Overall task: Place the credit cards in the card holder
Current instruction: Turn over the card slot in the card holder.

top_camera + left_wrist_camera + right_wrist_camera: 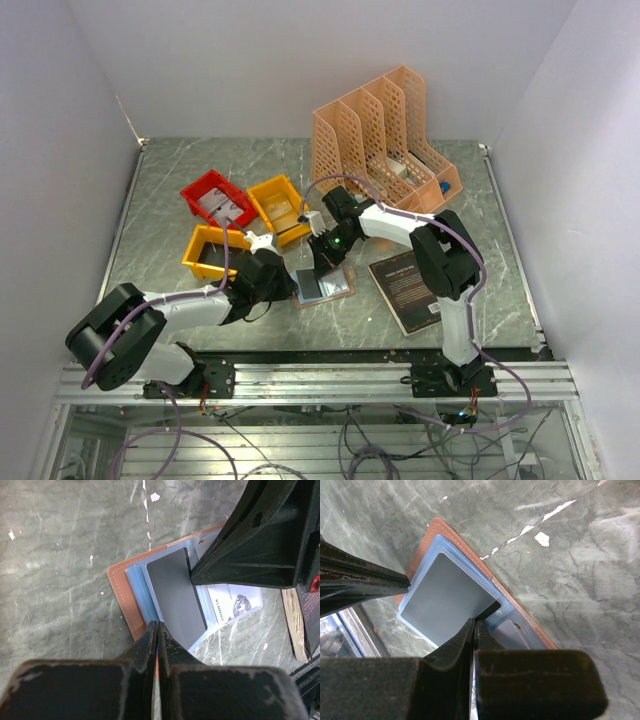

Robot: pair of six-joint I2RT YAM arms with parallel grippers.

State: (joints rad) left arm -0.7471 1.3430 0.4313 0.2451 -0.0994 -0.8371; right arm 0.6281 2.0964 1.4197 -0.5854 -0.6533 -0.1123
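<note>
Thin grey rectangular card [175, 597] lay flat on open salmon leather holder [119, 587], long side facing left gripper [156, 626]; left gripper and right gripper [474, 624] both had jaws pressed together.

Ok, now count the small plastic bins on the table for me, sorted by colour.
Red bins: 1
Yellow bins: 2
Total: 3

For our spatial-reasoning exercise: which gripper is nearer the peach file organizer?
Right. The right gripper is at the far edge of the card holder, on the side toward the file organizer; the left gripper is at the holder's left edge, farther from it.
</note>
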